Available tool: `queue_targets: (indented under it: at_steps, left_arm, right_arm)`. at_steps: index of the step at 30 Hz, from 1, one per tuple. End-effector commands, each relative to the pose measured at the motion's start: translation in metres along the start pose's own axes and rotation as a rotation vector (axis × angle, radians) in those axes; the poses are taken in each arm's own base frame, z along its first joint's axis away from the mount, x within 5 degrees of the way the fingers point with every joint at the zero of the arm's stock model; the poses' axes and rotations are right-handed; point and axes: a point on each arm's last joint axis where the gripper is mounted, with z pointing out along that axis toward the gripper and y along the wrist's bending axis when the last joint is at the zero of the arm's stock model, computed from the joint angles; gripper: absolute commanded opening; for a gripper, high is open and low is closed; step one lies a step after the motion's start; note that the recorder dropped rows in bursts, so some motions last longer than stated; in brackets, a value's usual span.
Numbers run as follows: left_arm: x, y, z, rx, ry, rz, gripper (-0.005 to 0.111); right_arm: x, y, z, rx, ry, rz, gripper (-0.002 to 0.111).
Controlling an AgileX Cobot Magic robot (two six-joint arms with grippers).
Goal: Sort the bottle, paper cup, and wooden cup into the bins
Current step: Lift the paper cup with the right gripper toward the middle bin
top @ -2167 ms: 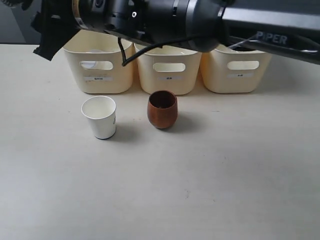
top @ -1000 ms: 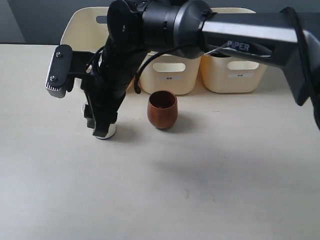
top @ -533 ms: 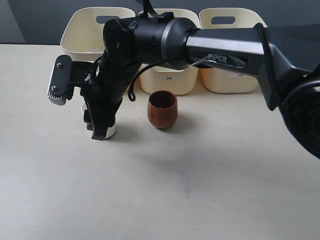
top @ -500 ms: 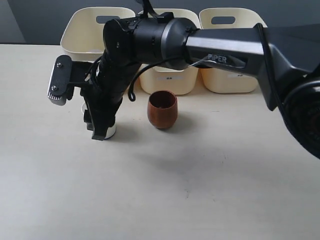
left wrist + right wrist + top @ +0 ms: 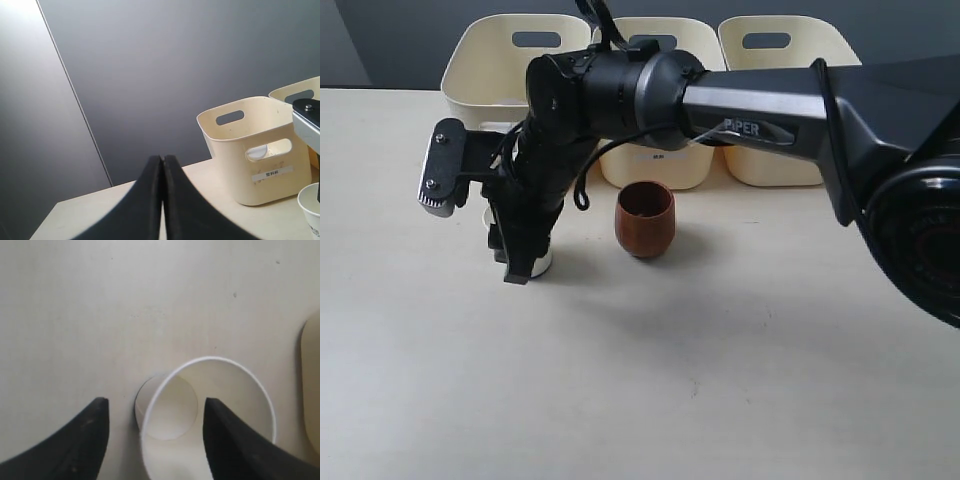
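Right wrist view: right claw (image 5: 155, 435) is hanging spread around the paper cup (image 5: 207, 415) on the tabletop (image 5: 720, 380), at nine o'clock from the wooden cup (image 5: 644, 218), lining up a grasp; left claw (image 5: 162, 200) is sitting pressed together.

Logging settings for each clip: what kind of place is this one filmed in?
Probably a lab or test bench, not a home: a bare pale tabletop, a plain grey wall behind, and three identical labelled cream bins lined up for a staged sorting task.
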Motion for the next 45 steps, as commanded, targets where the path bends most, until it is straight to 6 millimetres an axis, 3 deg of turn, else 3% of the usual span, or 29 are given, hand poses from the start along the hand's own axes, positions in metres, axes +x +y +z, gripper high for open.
queue_targets:
  at_steps: [1,4,6,8,10,19,22,26,30,34,36,45]
  left_arm:
    - [0.000,0.000,0.000,0.001,-0.005,-0.002,0.000]
    - [0.000,0.000,0.000,0.001,-0.005,-0.002,0.000]
    - [0.000,0.000,0.000,0.001,-0.005,-0.002,0.000]
    - [0.000,0.000,0.000,0.001,-0.005,-0.002,0.000]
    - [0.000,0.000,0.000,0.001,-0.005,-0.002,0.000]
    - [0.000,0.000,0.000,0.001,-0.005,-0.002,0.000]
    - [0.000,0.000,0.000,0.001,-0.005,-0.002,0.000]
    - [0.000,0.000,0.000,0.001,-0.005,-0.002,0.000]
    - [0.000,0.000,0.000,0.001,-0.005,-0.002,0.000]
    - [0.000,0.000,0.000,0.001,-0.005,-0.002,0.000]
    - [0.000,0.000,0.000,0.001,-0.005,-0.002,0.000]
    - [0.000,0.000,0.000,0.001,-0.005,-0.002,0.000]
  right_arm:
    - [0.002,-0.002,0.004,0.004,0.005,0.002,0.054]
    - [0.005,-0.002,0.009,-0.001,0.017,0.011,0.054]
    - [0.007,-0.002,0.011,0.006,0.035,0.002,0.048]
    - [0.009,-0.003,0.011,0.018,0.051,-0.005,0.031]
    - [0.010,-0.005,0.011,0.035,0.065,-0.024,-0.002]
    - [0.011,-0.006,0.011,0.042,0.076,-0.031,-0.001]
    - [0.007,-0.007,0.001,0.060,0.075,-0.050,-0.001]
    - [-0.004,-0.010,-0.033,0.097,0.038,-0.057,-0.001]
    - [-0.021,-0.013,-0.093,0.194,-0.038,-0.058,-0.001]
    - [-0.026,-0.020,-0.132,0.338,-0.069,-0.023,-0.001]
    - [-0.025,-0.027,-0.143,0.439,-0.060,0.022,-0.001]
    - [-0.019,-0.042,-0.153,0.637,-0.030,0.146,-0.001]
